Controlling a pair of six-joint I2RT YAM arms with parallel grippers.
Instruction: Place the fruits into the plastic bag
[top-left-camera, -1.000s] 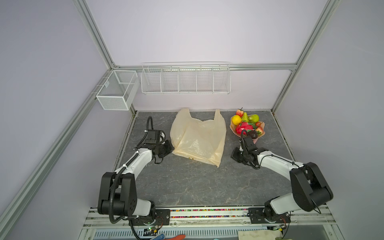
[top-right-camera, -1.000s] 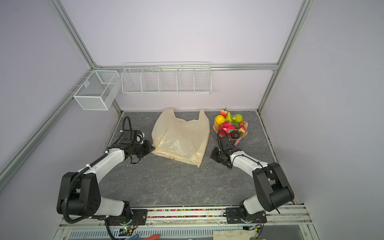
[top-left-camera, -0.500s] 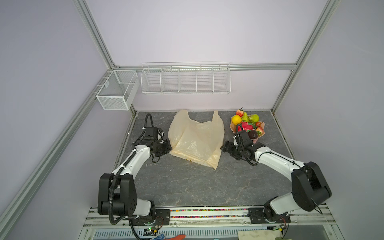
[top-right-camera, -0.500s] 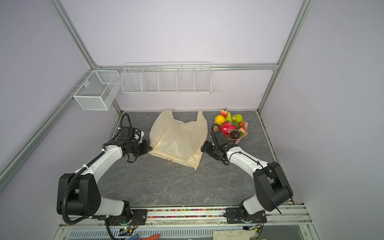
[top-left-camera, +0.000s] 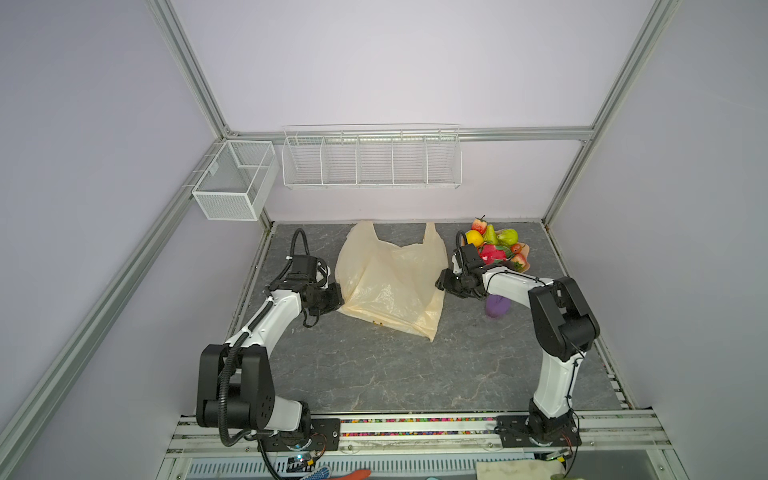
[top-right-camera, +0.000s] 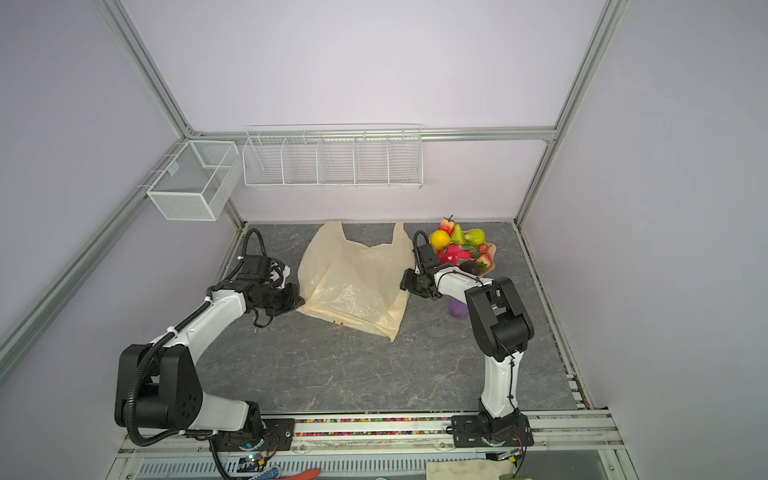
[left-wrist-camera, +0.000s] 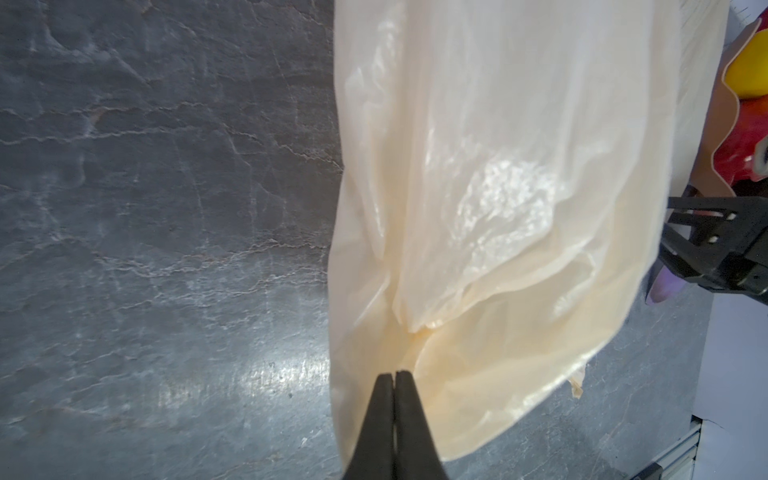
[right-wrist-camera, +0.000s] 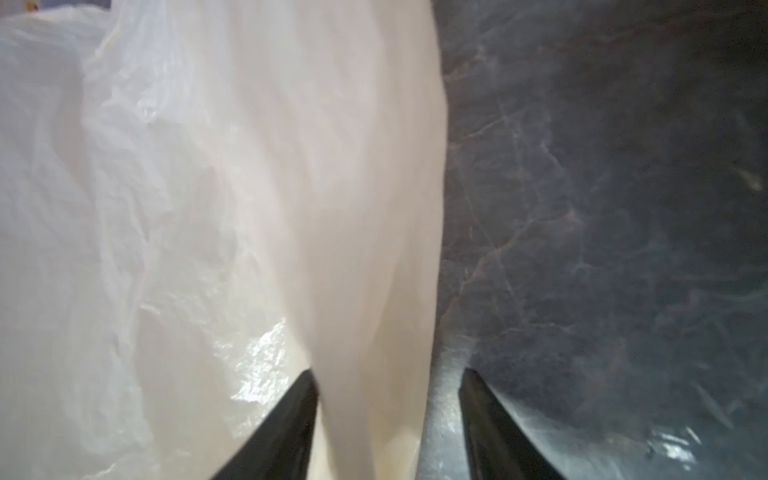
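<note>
Here, left fingers (left-wrist-camera: 380, 415) pinch the plastic bag (left-wrist-camera: 478, 208) while right fingers (right-wrist-camera: 291, 419) stand spread astride its opposite edge.

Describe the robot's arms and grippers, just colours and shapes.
The left arm and right arm have white shells and bulky black joints. A black ribbed cable runs along the left one. The left gripper and right gripper are slim, tapered and black.

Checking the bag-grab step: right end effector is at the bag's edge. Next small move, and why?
Probably close the right end effector on the plastic bag: its jaws stand apart astride the bag's side fold, while the left end effector is shut on the opposite edge. The fruits sit outside the bag.
</note>
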